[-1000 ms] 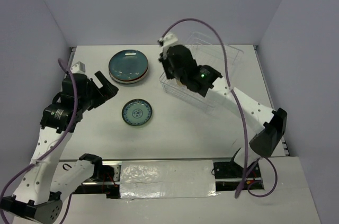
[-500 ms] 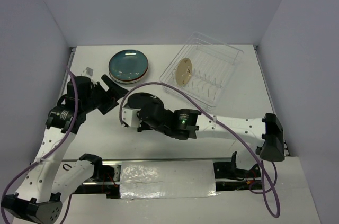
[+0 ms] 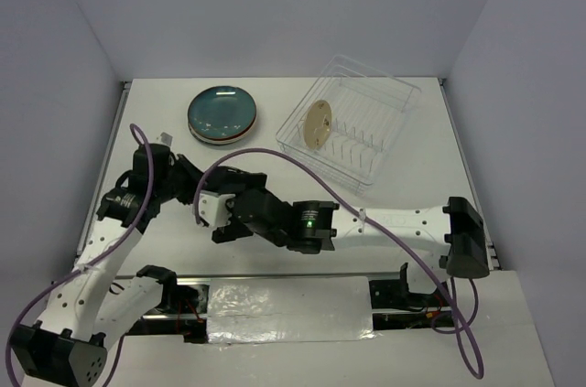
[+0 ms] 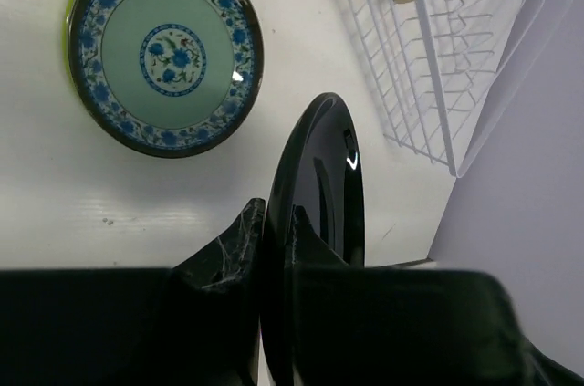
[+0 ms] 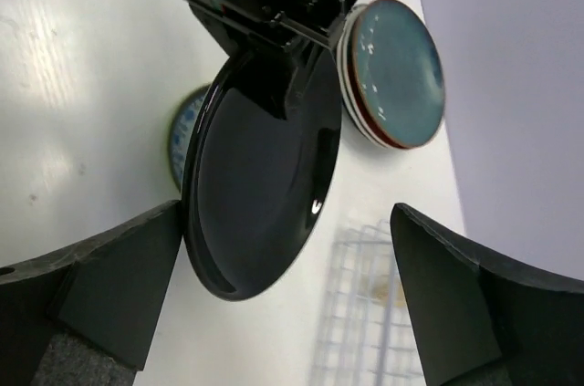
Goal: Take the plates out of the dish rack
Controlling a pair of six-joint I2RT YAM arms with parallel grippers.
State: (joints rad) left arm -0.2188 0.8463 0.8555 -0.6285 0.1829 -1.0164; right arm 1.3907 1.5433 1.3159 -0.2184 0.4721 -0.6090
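it's a hand-over in mid-air, over the left side of the table (image 3: 430, 167). the left gripper (image 4: 274, 245) is clamped on the rim of the black plate (image 5: 265, 185), which stands on edge. the right gripper (image 5: 283, 295) has its fingers wide apart on either side of the plate and looks to have let go. below lies the patterned plate (image 4: 164, 48), with the stack (image 3: 222, 115) further back. one tan plate (image 3: 317, 123) is left upright in the rack (image 3: 394, 94).

next, i'd say, the right arm must back off without knocking the plate. then the left has to tip it flat and lower it onto a pile.

a second ago the right gripper was shut, over at the rack, and the left waited open. since then the right arm has swung across, the left has closed and the right has opened.
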